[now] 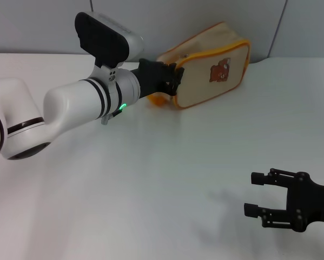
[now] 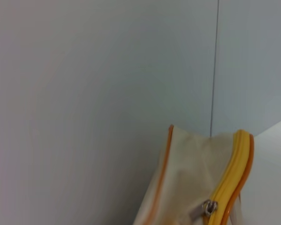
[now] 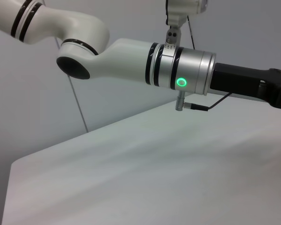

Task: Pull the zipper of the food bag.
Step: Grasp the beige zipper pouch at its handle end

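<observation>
Left end effector (image 1: 170, 78) at food bag (image 1: 210, 67) end, grip unclear; right end effector (image 1: 259, 194) wide, idle.

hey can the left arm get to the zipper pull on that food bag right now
Probably yes. The left gripper is already at the end of the food bag, and the left wrist view shows the silver pull tab on the zipper close ahead with nothing between. The right gripper sits far off.
</observation>
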